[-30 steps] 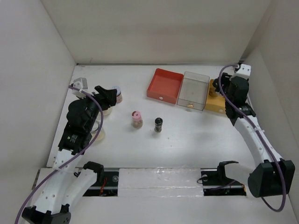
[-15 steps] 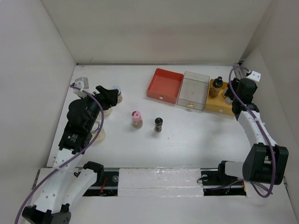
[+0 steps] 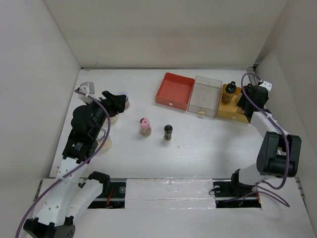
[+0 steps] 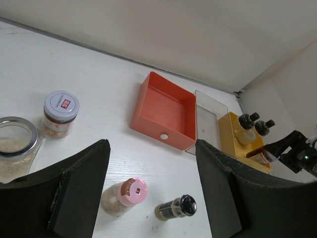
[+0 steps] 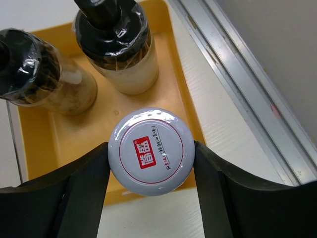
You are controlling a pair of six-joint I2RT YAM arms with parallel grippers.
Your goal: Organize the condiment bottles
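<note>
My right gripper (image 5: 151, 163) is shut on a jar with a silver-white lid (image 5: 150, 152), held upright over the near right corner of the yellow tray (image 5: 37, 148). Two black-capped bottles (image 5: 116, 44) (image 5: 39, 74) stand in that tray. In the top view the right gripper (image 3: 244, 103) is at the yellow tray (image 3: 229, 111). My left gripper (image 3: 114, 100) is open and empty, above a pink-lidded jar (image 4: 126, 194) and a black-lidded jar (image 4: 176, 207). Another white-lidded jar (image 4: 60, 112) and a wide silver-rimmed jar (image 4: 15, 151) stand to its left.
A red tray (image 3: 174, 89) and a clear tray (image 3: 204, 95) sit side by side left of the yellow tray at the back. White walls close in the table on the left, back and right. A metal rail (image 5: 237, 74) runs just right of the yellow tray.
The right arm has swung to the right and its wrist has come down at the yellow tray's right side, uncovering a bottle in the tray. The left arm has not moved.
</note>
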